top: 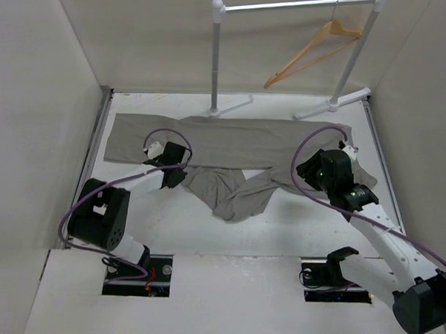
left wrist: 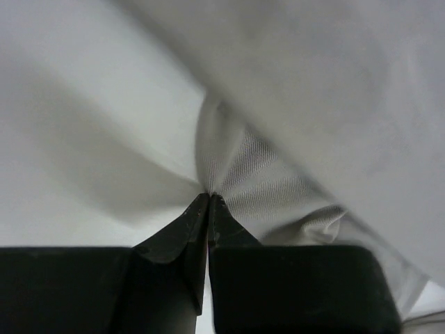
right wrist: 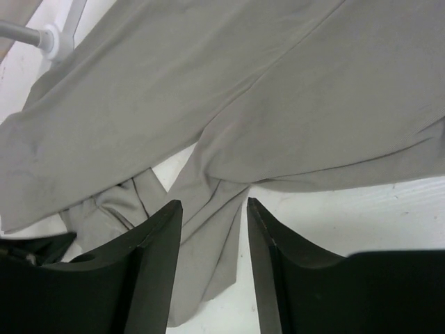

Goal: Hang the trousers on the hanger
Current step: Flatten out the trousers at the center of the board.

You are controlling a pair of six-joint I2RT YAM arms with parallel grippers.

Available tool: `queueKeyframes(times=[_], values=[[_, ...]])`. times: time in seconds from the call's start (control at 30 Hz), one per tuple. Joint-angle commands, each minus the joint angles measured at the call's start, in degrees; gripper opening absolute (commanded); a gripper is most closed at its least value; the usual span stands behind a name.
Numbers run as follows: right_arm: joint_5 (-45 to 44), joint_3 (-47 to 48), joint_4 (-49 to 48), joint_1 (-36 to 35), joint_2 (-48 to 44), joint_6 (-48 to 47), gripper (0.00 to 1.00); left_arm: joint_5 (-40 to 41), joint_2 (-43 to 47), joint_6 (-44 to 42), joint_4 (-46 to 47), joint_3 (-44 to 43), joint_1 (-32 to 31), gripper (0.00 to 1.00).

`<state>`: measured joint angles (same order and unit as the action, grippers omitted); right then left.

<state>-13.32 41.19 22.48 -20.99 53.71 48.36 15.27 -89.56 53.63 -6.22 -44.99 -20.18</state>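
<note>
The grey-taupe trousers (top: 231,142) lie spread across the back of the white table, with a crumpled part (top: 233,197) trailing toward the front. The tan wooden hanger (top: 307,56) hangs by its hook from the rail at the back right, tilted. My left gripper (top: 173,174) sits at the near edge of the cloth. In the left wrist view it (left wrist: 208,196) is shut, with a pucker of trousers (left wrist: 264,174) pinched at its tips. My right gripper (top: 307,170) hovers over the right part of the garment. In the right wrist view it (right wrist: 214,203) stands open, a fold of trousers (right wrist: 208,236) below the gap.
A white-and-silver clothes rail (top: 287,6) stands at the back, its feet (top: 232,109) on the table just behind the trousers; one foot (right wrist: 52,38) shows in the right wrist view. White walls close in the left, right and back sides. Purple cables loop off both arms.
</note>
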Motion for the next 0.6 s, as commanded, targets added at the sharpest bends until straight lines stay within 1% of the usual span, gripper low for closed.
queueKeyframes(times=[0.0, 0.07, 0.2, 0.3, 0.4, 0.47, 0.57], values=[[-0.8, 0.6, -0.9, -0.5, 0.5, 0.2, 0.49, 4.0, 10.4, 3.8, -12.0, 3.6, -0.9, 0.01], [-0.7, 1.0, -1.6, -1.4, 2.7, -0.5, 0.53, 4.8, 15.6, 5.2, -17.0, 4.9, -1.5, 0.01], [-0.5, 1.4, -2.8, -2.6, 4.9, -1.1, 0.60, 5.8, 23.0, 7.8, -25.7, 8.2, -1.6, 0.01], [-0.7, 1.6, -2.3, -2.8, 5.3, -2.0, 0.63, 7.0, 29.2, 9.6, -31.7, 11.5, 0.4, 0.01], [-0.4, 0.3, -1.2, -2.3, 3.5, -2.3, 0.66, 11.0, 36.6, 9.9, -40.2, 13.0, 4.0, 0.01], [-0.4, -1.0, -0.1, -1.6, 1.1, -2.3, 0.66, 13.5, 42.0, 9.4, -45.0, 13.4, 7.6, 0.01], [0.4, -3.0, 1.3, -0.3, -2.1, -2.0, 0.67, 13.4, 45.6, 7.6, -45.9, 13.5, 14.2, 0.06]])
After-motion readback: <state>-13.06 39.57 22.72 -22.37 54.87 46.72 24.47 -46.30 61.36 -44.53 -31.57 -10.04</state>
